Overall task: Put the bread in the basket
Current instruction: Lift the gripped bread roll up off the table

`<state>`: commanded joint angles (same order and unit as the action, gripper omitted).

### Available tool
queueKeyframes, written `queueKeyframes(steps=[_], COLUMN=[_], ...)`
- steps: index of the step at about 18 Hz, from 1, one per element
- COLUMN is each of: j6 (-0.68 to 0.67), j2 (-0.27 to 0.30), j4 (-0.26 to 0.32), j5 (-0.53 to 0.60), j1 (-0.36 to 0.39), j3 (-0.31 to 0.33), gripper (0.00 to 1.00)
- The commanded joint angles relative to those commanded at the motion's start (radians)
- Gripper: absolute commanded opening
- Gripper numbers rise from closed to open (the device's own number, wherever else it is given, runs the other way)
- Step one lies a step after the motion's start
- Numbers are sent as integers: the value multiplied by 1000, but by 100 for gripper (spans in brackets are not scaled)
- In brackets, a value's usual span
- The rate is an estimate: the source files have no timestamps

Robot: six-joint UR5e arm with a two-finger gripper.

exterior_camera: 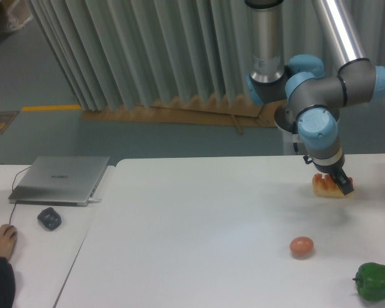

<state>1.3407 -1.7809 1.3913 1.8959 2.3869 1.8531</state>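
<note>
Gripper (340, 184) hovers over the right rear part of the white bench (199, 224), above the bread (325, 187), whose right end it overlaps; whether the jaws are apart or shut cannot be told from this view. Most of the bread shows to the left of the gripper, resting on the bench. Nearer the front lie a pinkish ball (301, 246) and a green pepper (376, 281), both well apart from the loaf.

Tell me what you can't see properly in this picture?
- Gripper: too small and dark to tell whether it's open or shut.
- Basket: not in view.
- Green pepper: right side cut off by the frame edge.
- Person's hand: partly cut off at the left edge.
</note>
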Motion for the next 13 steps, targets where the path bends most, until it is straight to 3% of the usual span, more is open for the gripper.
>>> queueKeyframes(steps=[7,10,13], j6=[-38,-45,-35], j2=[-29,-26,-23], j4=[-12,-81,-84], j5=[3,3,0], j1=[-20,-26,-18], j3=[3,35,25], gripper=[100,100,100])
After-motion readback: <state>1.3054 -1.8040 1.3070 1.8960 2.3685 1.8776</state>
